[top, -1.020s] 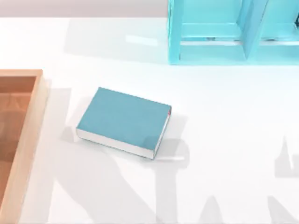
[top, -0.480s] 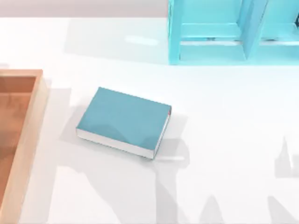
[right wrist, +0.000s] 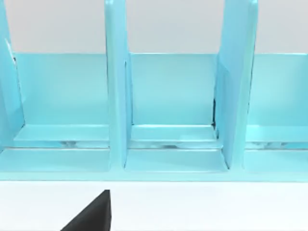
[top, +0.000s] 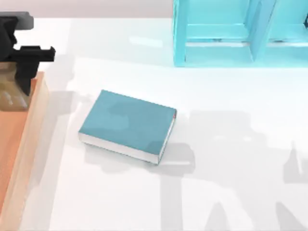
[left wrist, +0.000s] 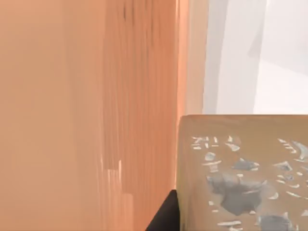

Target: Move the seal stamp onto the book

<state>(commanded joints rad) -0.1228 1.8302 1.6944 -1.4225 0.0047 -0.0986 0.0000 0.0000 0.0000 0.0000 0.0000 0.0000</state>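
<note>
The teal-blue book [top: 126, 124] lies flat on the white table, left of centre, with white page edges toward the front. My left gripper [top: 17, 85] hangs over the far corner of the wooden tray [top: 30, 144], well to the left of the book, and is shut on the seal stamp [top: 11, 95]. In the left wrist view the tan seal stamp [left wrist: 240, 168] with pale flecks sits close up, a black fingertip [left wrist: 166, 219] against its side. A black part of my right gripper [right wrist: 91, 215] shows in the right wrist view, facing the shelf.
The wooden tray's raised rim runs along the table's left edge. A cyan shelf unit [top: 216, 53] with upright dividers [right wrist: 118, 96] stands at the back right. White table surface [top: 231, 159] stretches to the right of the book.
My left arm has come into the top view at the far left, carrying the seal stamp above the tray corner. The book has not moved. Shadows on the table have shifted.
</note>
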